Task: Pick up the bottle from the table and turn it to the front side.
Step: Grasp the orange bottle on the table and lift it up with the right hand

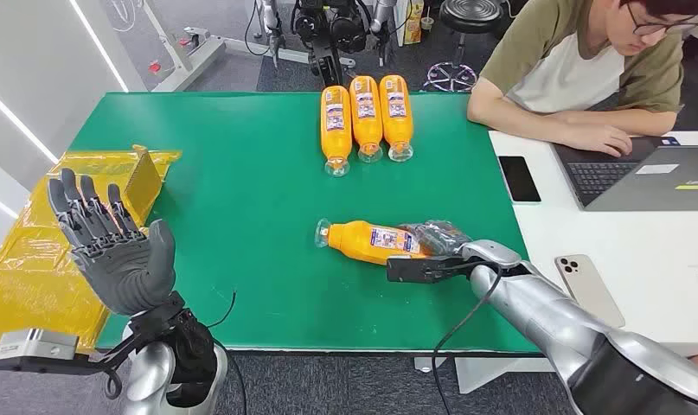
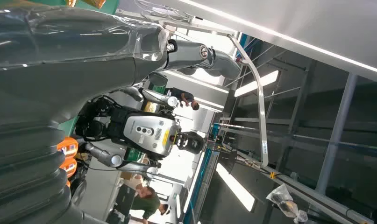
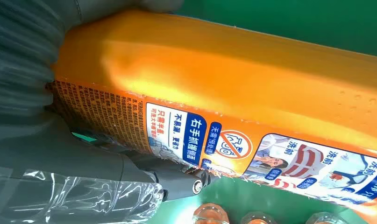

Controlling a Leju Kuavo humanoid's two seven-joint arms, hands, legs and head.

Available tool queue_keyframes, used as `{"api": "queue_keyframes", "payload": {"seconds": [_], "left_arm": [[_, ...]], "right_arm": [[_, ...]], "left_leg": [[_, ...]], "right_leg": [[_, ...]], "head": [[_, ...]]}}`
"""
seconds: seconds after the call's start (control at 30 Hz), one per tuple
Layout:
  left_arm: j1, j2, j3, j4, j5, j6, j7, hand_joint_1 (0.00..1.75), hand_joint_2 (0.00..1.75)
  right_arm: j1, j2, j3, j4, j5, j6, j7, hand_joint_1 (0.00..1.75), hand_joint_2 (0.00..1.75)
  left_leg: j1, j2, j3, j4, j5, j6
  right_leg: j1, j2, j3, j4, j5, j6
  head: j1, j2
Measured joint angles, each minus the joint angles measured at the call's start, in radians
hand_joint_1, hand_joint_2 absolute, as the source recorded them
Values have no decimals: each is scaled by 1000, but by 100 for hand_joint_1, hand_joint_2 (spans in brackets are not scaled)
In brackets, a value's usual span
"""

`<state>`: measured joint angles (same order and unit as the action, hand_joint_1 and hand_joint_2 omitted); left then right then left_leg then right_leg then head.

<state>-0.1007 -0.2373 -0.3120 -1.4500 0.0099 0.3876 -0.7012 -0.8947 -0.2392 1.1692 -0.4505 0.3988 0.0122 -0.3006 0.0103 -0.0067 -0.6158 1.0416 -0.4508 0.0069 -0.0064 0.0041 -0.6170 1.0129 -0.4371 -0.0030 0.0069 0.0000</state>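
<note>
An orange bottle (image 1: 368,239) is lying on its side on the green table (image 1: 241,216), its base end being gripped by the right hand (image 1: 436,251), whose dark fingers (image 1: 438,232) are clamped around it. Its long axis is running across the table, with the clear cap pointing toward the robot's left and slightly away. On the label (image 3: 252,154), seen close from the right wrist, Chinese writing is being shown, including white characters on a blue panel beginning 右手抓, a crossed-out circle symbol, and small pictures of a person and of striped laundry; a block of fine dark print on orange is too small to be read.

Three more orange bottles (image 1: 366,117) are lying side by side at the far edge of the table, caps toward the robot. The left hand (image 1: 112,246) is being held upright above the table's left edge, empty, with the fingers spread apart. Crumpled yellow sheeting (image 1: 42,251) is lying on the table on that side. On an adjoining white table (image 1: 639,259), a laptop (image 1: 648,177) is being used by a seated person (image 1: 587,69), with a black phone (image 1: 519,178) and a white phone (image 1: 589,289) lying nearby. Another robot (image 2: 146,130) is being seen in the workshop under long ceiling lights.
</note>
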Motion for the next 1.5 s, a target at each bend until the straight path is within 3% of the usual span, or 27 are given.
{"api": "queue_keyframes", "payload": {"seconds": [0.4, 0.43, 0.47, 0.57, 0.6, 0.73, 0.8, 0.93, 1.17, 1.3, 1.5], "left_arm": [[0, 0, 0, 0, 0, 0, 0, 0, 175], [0, 0, 0, 0, -4, 2, 0, 0, 175], [1, -1, 0, 1, -12, 8, 0, 0, 175], [-5, -13, -6, 23, -53, 47, 0, 0, 175], [-12, -18, -13, 36, -60, 52, 2, 0, 175], [-64, -25, -63, 124, 5, -49, 49, 0, 175], [-95, -25, -92, 182, 62, -115, 61, 0, 175], [-128, -22, -120, 250, 104, -134, 48, 0, 175], [-145, -10, -137, 285, 123, -161, 67, 0, 175], [-158, -7, -148, 307, 138, -220, 89, 0, 175], [-172, 1, -160, 327, 143, -261, 63, 0, 175]], "right_arm": [[1, 0, -2, 1, -1, -6, -1, 171, 175], [7, 3, -7, -1, -2, -43, -9, 170, 175], [30, 12, -34, -16, -15, -150, -33, 163, 175], [164, 72, -224, -160, -66, -605, -189, 154, 175], [202, 91, -285, -215, -58, -667, -244, 161, 175], [341, 171, -470, -429, 7, -683, -377, 171, 175], [405, 214, -519, -546, 10, -684, -394, 171, 175], [476, 269, -561, -661, -11, -683, -398, 171, 175], [516, 274, -587, -712, -52, -683, -374, 169, 175], [517, 263, -568, -718, -63, -679, -318, 166, 175], [512, 214, -496, -713, -66, -610, -206, 175, 175]], "left_leg": [[0, 0, 0, 0, 0, 0], [0, 0, 0, 0, 0, 0], [0, -1, 0, 0, 0, 0], [0, -1, -1, -1, -1, -1], [0, -2, -1, -1, -1, -1], [1, -3, -2, -2, -1, -1], [1, -3, -2, -2, -1, -2], [1, 0, -2, -2, -2, -2], [0, 0, -2, -1, -2, -2], [0, 0, -2, -1, -2, -2], [0, 0, -2, -2, -2, -2]], "right_leg": [[0, 0, 0, 0, 0, 0], [0, 0, 0, 0, 0, 0], [0, 0, 0, 0, 0, 0], [0, 0, -2, 0, -1, 0], [0, 0, -2, 0, -2, 0], [1, -2, -2, 0, -2, 0], [1, -1, -3, 0, -3, -1], [0, 1, -4, 0, -3, -1], [0, 1, -4, 0, -3, 0], [0, 1, -4, 0, -3, 0], [0, 1, -4, 0, -3, -1]], "head": [[0, 0], [0, 0], [0, 0], [0, 0], [0, 0], [0, 0], [0, 0], [0, 0], [0, 0], [0, 0], [0, 0]]}}
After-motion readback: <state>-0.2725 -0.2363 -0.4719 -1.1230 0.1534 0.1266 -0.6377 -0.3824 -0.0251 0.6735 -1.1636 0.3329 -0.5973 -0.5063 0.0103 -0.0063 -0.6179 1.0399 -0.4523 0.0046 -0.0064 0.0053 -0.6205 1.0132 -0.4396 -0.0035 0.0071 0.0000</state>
